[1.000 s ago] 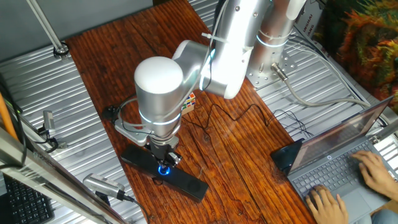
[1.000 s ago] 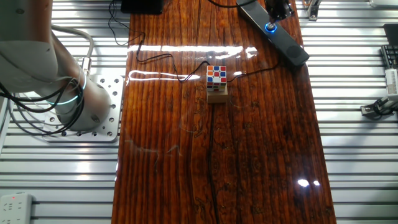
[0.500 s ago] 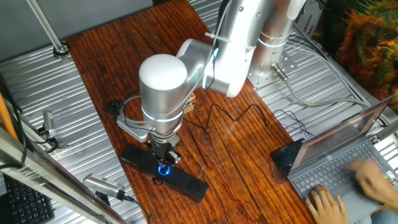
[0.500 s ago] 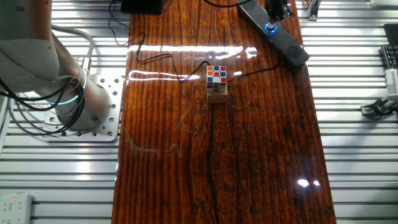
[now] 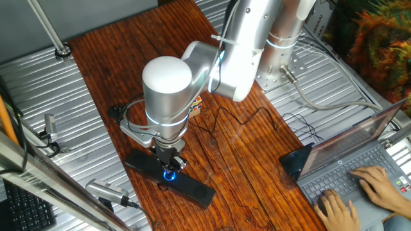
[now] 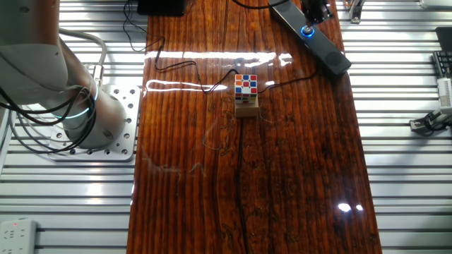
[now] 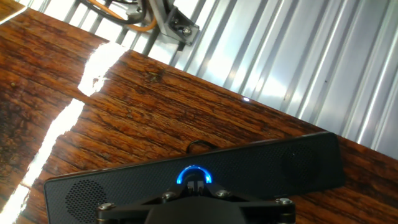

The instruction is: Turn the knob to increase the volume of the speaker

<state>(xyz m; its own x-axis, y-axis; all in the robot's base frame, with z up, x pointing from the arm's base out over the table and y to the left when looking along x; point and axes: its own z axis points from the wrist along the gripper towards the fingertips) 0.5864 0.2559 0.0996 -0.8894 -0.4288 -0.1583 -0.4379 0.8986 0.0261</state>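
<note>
The speaker [image 5: 196,188] is a long black soundbar lying slantwise near the wooden table's edge. It also shows in the other fixed view [image 6: 330,53] and the hand view [image 7: 280,165]. The knob [image 5: 169,175] glows blue at its middle, and shows in the other fixed view [image 6: 306,32] and the hand view [image 7: 194,174]. My gripper [image 5: 169,168] points straight down at the knob. In the hand view the gripper [image 7: 196,184] has its two fingertips closed narrowly on the knob, inside the blue ring. In the other fixed view the gripper [image 6: 311,17] is mostly cut off by the top edge.
A Rubik's cube [image 6: 246,85] on a small wooden block stands mid-table, with thin black cables [image 6: 183,67] running past it. A laptop [image 5: 350,168] with a person's hands typing sits at the right. Ribbed metal surfaces flank the wood; a metal cylinder [image 5: 103,191] lies beside the speaker.
The wrist has shifted slightly over the knob since a second ago, with the fingers staying on it. The person's hands moved on the laptop keyboard.
</note>
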